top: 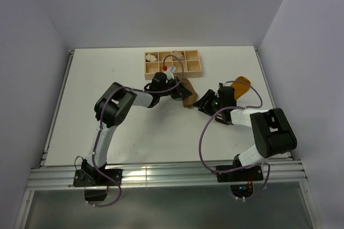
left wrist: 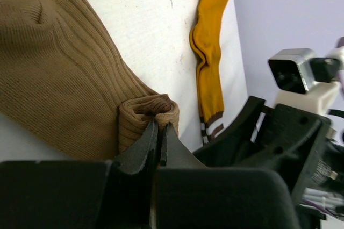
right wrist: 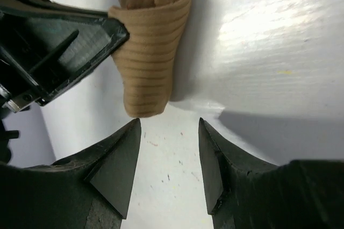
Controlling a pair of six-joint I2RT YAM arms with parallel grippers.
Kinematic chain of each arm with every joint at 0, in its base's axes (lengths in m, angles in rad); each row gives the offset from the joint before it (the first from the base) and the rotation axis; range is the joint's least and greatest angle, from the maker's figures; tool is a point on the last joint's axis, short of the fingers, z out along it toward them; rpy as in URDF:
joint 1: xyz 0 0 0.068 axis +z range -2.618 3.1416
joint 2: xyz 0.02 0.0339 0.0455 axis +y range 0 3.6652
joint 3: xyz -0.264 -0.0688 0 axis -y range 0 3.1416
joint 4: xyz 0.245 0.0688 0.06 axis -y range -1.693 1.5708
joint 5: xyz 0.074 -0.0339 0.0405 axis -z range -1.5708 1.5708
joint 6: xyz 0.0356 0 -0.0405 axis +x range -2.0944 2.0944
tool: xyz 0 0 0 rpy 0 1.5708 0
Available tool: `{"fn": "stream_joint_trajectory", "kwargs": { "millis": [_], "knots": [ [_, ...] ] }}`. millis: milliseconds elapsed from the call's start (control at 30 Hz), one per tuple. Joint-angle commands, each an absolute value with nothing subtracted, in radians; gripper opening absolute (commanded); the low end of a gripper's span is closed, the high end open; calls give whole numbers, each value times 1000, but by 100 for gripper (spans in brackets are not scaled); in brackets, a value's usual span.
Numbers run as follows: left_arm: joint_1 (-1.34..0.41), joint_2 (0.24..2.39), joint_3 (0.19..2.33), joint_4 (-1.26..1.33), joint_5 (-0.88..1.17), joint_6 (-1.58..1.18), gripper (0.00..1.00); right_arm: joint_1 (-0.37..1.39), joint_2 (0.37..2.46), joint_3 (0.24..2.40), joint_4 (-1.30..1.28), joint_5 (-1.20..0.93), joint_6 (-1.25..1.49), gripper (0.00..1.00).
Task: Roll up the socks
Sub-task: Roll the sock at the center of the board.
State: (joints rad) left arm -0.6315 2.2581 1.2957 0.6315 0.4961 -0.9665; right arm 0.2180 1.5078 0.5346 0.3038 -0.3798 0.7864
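Observation:
The tan-brown sock (top: 187,93) lies just in front of the wooden tray, one end folded into a small roll (left wrist: 148,112). My left gripper (left wrist: 160,127) is shut on that rolled end; its black finger also shows in the right wrist view (right wrist: 80,41) against the fold (right wrist: 153,62). My right gripper (right wrist: 169,124) is open and empty, its fingertips just short of the roll's end, close above the table; from above it is right of the sock (top: 205,104). The mustard-orange sock (top: 241,85) lies flat to the right, its striped cuff (left wrist: 210,124) near the right arm.
A wooden compartment tray (top: 191,74) stands behind the tan sock, with pale fabric bundles (top: 152,56) in its back cells. The right arm's wrist and camera (left wrist: 293,70) sit close to the left gripper. The table's right edge (top: 263,78) runs just past the mustard sock.

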Motion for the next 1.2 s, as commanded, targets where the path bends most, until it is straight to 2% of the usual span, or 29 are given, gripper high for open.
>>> {"fn": "stream_joint_trajectory", "kwargs": {
  "millis": [0,200,667,833,1000,1100,1167],
  "knots": [
    [-621,2287,1282,719,575,-1022,0,195,1508,499,550,-440,853,54],
    [-621,2295,1298,700,586,-1009,0,175,1594,431,811,-477,948,54],
    [-615,2310,1287,707,586,-1028,0,167,1801,394,1055,-482,1040,54],
    [-615,2309,1264,736,580,-1048,1,166,1905,388,1158,-491,1083,66],
    [-615,2313,1261,749,584,-1055,0,164,1994,383,1307,-518,1147,69],
    [-615,2319,1256,772,584,-1072,1,164,2020,388,1324,-531,1152,67],
    [-615,2322,1255,787,586,-1085,1,164,2011,388,1304,-526,1138,59]
  ]
}}
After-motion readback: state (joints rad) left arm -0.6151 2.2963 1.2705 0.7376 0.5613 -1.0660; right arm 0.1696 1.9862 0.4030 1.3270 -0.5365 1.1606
